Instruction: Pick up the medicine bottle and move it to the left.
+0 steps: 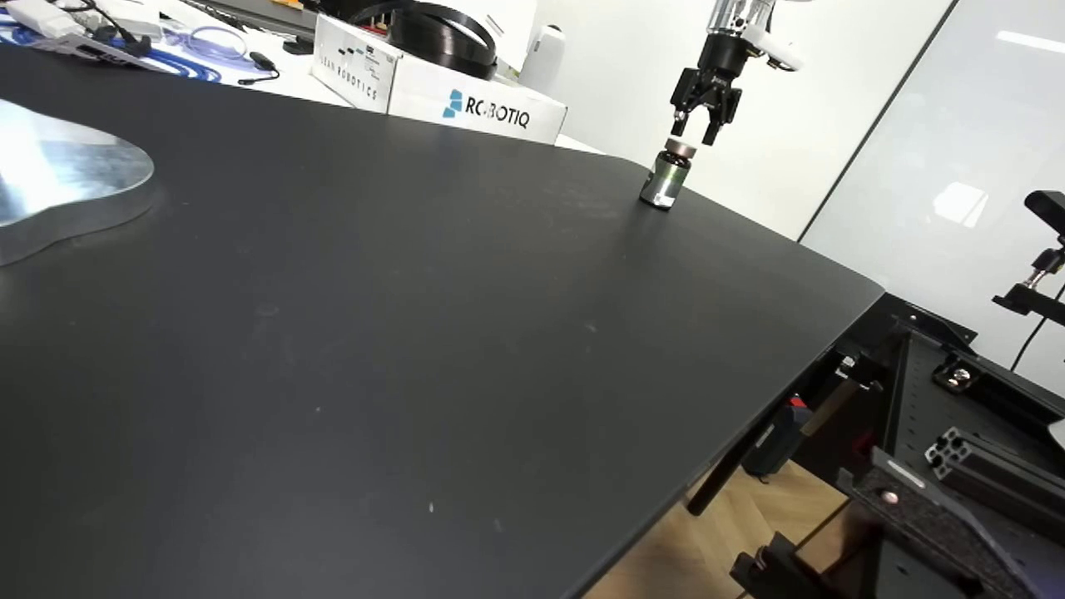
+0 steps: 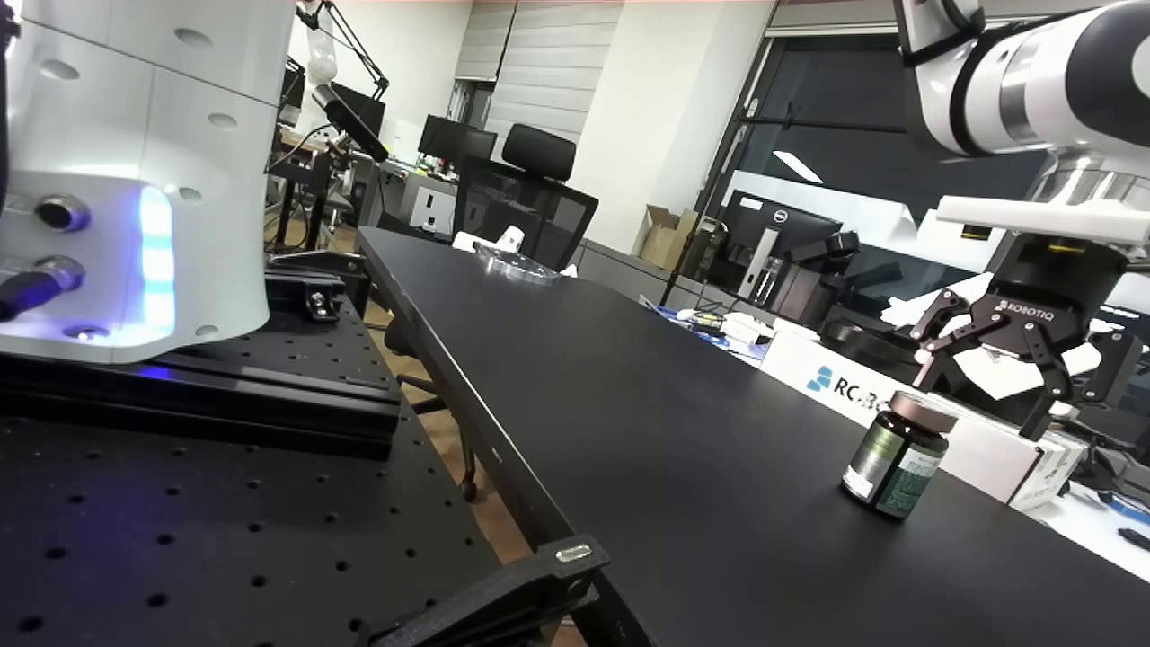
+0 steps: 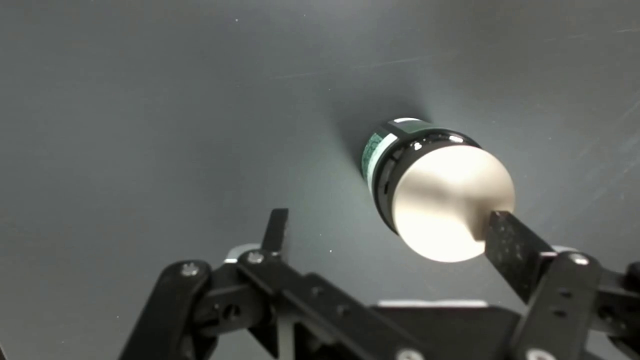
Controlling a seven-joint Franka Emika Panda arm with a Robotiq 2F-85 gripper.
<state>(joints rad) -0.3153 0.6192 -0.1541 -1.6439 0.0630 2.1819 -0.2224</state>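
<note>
The medicine bottle stands upright on the black table in both exterior views. It has a dark body with a green and white label and a bronze cap, and it shows fully in an exterior view. My gripper is open and empty, with its fingertips above the cap; it also shows in an exterior view. In the wrist view, the bottle is seen from above, off-centre between the spread fingers. The right fingertip overlaps the cap's edge in the picture; I cannot tell that it touches.
A white Robotiq box with black items on it stands beyond the table's edge, near cables. A clear, shiny plate lies at the table's far end. The white robot base stands on a black perforated platform.
</note>
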